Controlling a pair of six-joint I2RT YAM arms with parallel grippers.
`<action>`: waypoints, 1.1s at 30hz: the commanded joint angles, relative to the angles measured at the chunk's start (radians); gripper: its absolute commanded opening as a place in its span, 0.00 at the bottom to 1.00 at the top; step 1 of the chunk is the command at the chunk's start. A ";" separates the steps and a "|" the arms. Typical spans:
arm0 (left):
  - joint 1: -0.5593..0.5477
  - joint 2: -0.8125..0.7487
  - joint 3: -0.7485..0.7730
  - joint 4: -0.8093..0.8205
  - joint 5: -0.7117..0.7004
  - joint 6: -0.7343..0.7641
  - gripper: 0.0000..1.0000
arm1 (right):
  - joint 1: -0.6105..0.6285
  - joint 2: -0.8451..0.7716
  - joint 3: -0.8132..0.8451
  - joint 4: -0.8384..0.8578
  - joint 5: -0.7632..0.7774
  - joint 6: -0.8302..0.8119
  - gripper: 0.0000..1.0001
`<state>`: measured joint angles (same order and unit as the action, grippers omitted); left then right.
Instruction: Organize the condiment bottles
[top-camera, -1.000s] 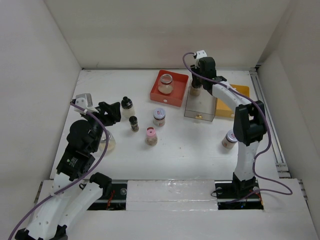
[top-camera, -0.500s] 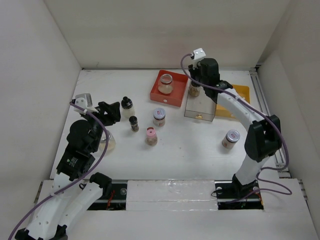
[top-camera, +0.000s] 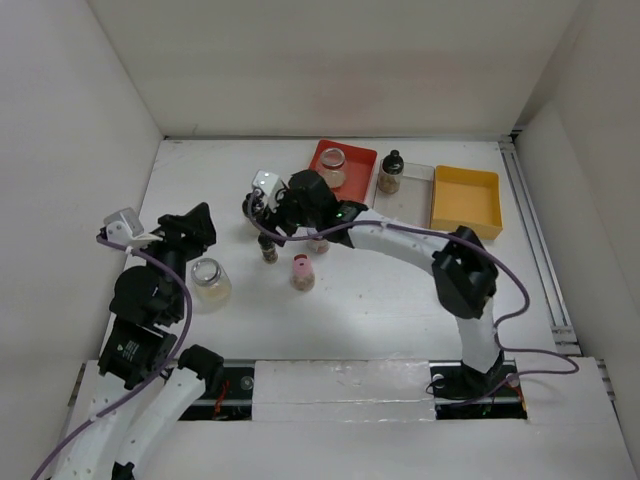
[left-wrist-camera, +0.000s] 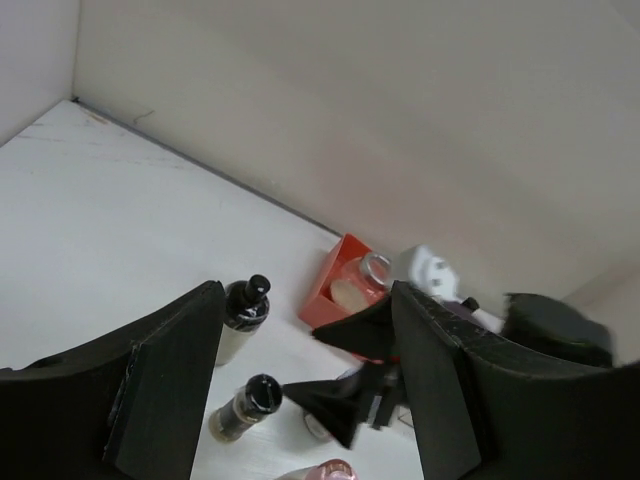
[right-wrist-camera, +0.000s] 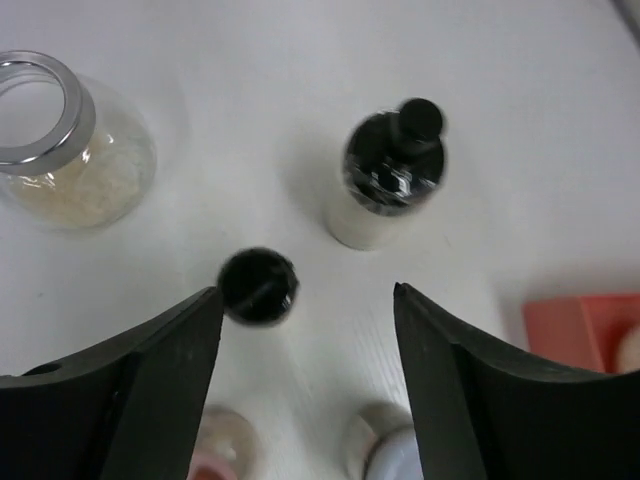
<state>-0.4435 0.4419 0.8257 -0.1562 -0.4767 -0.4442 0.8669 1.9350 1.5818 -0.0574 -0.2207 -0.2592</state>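
Condiment bottles (top-camera: 300, 270) scattered, right gripper (right-wrist-camera: 307, 292) spread above

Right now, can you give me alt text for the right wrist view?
The right end effector hangs open above the table, with a small black-capped bottle in the gap between its fingers. Beyond stand a taller black-capped bottle and a wide silver-rimmed glass jar; a red tray corner shows at right.

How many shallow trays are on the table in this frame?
3. All along the back of the table: the red tray on the left, the clear tray beside it in the middle, and the yellow tray farthest right. None appears hidden.
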 joint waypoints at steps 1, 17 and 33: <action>0.000 -0.012 -0.017 0.047 -0.013 -0.010 0.63 | 0.007 0.115 0.170 0.047 -0.003 -0.020 0.77; 0.000 0.035 -0.008 0.057 0.084 0.029 0.63 | 0.007 0.501 0.632 0.028 0.083 0.043 0.60; 0.000 0.064 -0.008 0.057 0.093 0.029 0.63 | -0.065 0.102 0.287 0.309 0.029 0.150 0.10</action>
<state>-0.4431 0.4931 0.8246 -0.1455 -0.3927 -0.4274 0.8402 2.2742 1.9095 0.0528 -0.1635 -0.1413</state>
